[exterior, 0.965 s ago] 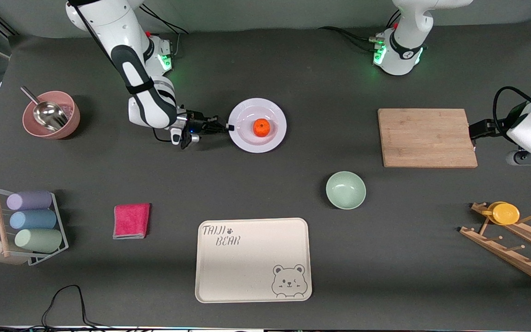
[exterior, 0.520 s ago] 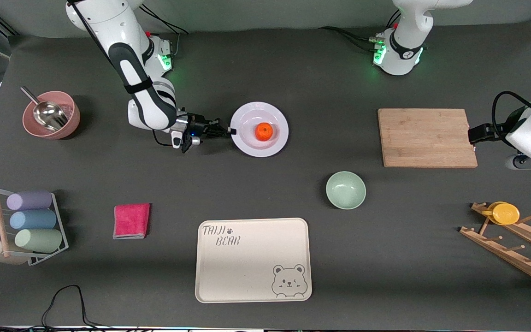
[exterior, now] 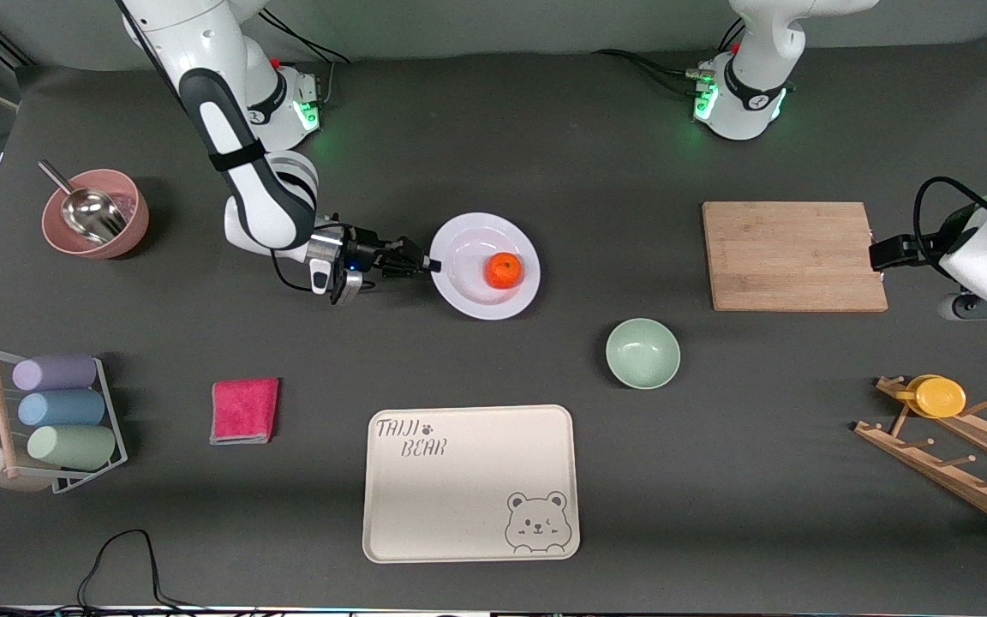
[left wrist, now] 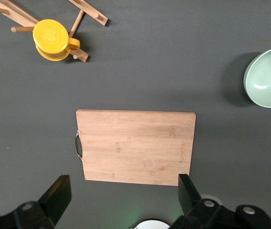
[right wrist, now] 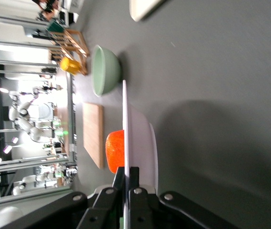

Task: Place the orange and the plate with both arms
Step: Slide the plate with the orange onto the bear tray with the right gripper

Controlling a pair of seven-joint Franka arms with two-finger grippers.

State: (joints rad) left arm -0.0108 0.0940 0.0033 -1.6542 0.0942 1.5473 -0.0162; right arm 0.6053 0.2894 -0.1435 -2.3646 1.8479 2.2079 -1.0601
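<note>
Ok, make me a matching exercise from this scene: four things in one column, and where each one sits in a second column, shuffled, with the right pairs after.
Things:
1. orange
2. metal scoop
3. yellow cup
4. right gripper

Places:
A. on the wooden rack
B. clamped on the rim of the plate
C. on the plate
D. in the pink bowl

Pairs: 1-C, 2-D, 3-A, 4-B
</note>
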